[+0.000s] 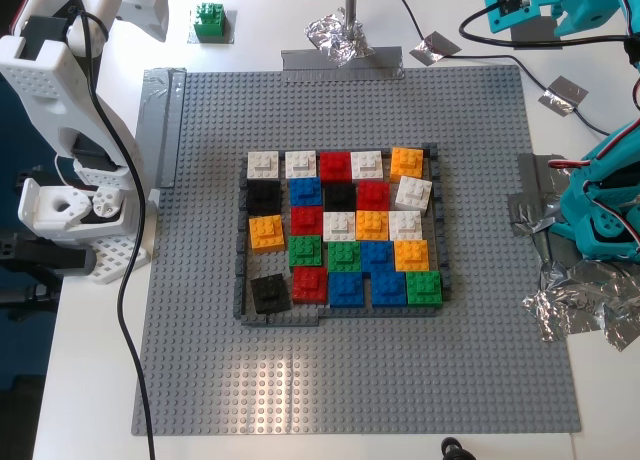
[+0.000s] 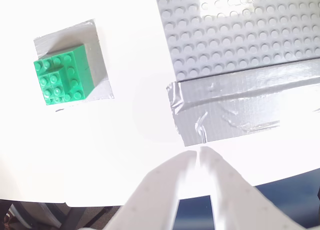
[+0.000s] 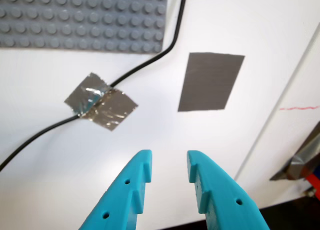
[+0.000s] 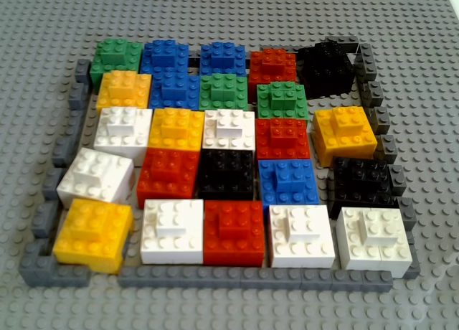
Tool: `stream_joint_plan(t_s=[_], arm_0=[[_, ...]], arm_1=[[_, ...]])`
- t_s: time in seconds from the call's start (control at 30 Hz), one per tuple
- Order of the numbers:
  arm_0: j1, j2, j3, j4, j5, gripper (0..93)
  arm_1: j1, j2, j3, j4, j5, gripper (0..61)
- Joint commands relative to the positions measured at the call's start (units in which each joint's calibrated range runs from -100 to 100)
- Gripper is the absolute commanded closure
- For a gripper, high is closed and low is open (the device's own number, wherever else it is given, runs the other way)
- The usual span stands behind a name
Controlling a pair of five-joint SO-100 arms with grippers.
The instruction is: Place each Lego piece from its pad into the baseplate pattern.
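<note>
My second gripper (image 2: 199, 157), white, hangs over bare white tabletop just off the corner of the grey baseplate (image 1: 200, 380). Its two fingertips are almost touching (only a sliver of gap shows) and nothing is between them. Directly ahead of the tips lies a strip of grey tape (image 2: 250, 107) along the baseplate's edge. Off to one side, well clear of the jaws, the green Lego piece (image 2: 62, 75) sits on its silver pad (image 2: 97, 65), with open table between it and the tips.

My first gripper (image 3: 169, 165), teal, is parted by about one fingertip's width, holds nothing and hovers above white table. Ahead of it and slightly aside lies a bare grey tape pad (image 3: 211, 81). A black cable (image 3: 145, 65) runs across the table beyond the tips, pinned by a crumpled foil patch (image 3: 100, 102). The baseplate's edge lies farther on, past the cable.

In the exterior view the brick sits beyond the plate's far edge, toward that view's left. The dark-grey frame (image 1: 240, 240) in the plate's middle holds the coloured grid, several of whose bricks sit crooked.
</note>
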Motion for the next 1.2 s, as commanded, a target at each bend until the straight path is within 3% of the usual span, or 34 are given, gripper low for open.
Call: stream_joint_plan(t_s=[0.0,0.37,0.5,0.67,0.97,1.17], arm_0=[[1.64,0.03,3.57,-4.69,0.09,84.0],[1.42,0.46,3.21,-4.69,0.09,84.0],[1.42,0.55,3.3,-4.69,0.09,84.0],[1.42,0.55,3.57,-4.69,0.09,84.0],[1.42,0.63,3.39,-4.69,0.09,84.0],[1.35,0.63,3.48,-4.77,0.09,84.0]], arm_1=[[22.3,-12.78,7.24,-19.01,9.28,60.4],[21.21,-13.29,8.77,-20.72,9.23,60.2],[20.7,-12.6,8.95,-21.53,10.41,56.7],[16.79,-9.77,7.69,-21.94,10.8,59.4],[9.75,4.91,-17.23,-5.91,8.99,58.7],[5.76,10.92,-27.53,-1.92,5.81,58.7]])
